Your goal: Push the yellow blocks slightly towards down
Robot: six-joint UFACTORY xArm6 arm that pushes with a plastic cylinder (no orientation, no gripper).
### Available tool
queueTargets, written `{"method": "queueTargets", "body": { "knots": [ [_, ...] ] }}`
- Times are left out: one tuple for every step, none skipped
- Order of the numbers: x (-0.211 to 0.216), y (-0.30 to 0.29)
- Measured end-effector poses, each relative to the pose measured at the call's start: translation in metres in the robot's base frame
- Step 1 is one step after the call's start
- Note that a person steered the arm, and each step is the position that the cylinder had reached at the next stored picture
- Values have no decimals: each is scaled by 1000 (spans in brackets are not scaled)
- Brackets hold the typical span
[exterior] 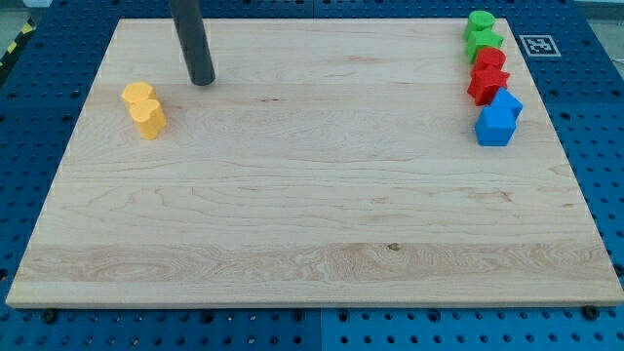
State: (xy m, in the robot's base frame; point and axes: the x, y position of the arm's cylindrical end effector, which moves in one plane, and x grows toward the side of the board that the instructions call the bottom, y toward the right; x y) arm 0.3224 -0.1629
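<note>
Pale wooden tabletop [312, 214] fills most of the view, resting on a blue perforated base [19, 117]. At the view's left, two yellow blocks [144, 107] sit touching each other, one just above the other, their shapes hard to make out. The dark rod comes down from the view's top, and its tip [203, 82] rests on the wood just up and to the right of the yellow pair, apart from them. The arm carries no pincer, so there is no wide or narrow state to tell. At the far right, a column runs downward: two green blocks [482, 35], two red blocks [487, 76], then two blue blocks [498, 117], each pair touching. No containers show.
</note>
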Motion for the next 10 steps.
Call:
{"method": "queueTargets", "body": {
  "knots": [
    [-1,-18],
    [25,-22],
    [25,-26],
    [22,-37],
    [3,-47],
    [16,-60],
    [27,-60],
    [34,-60],
    [44,-57],
    [51,-57]
  ]
}}
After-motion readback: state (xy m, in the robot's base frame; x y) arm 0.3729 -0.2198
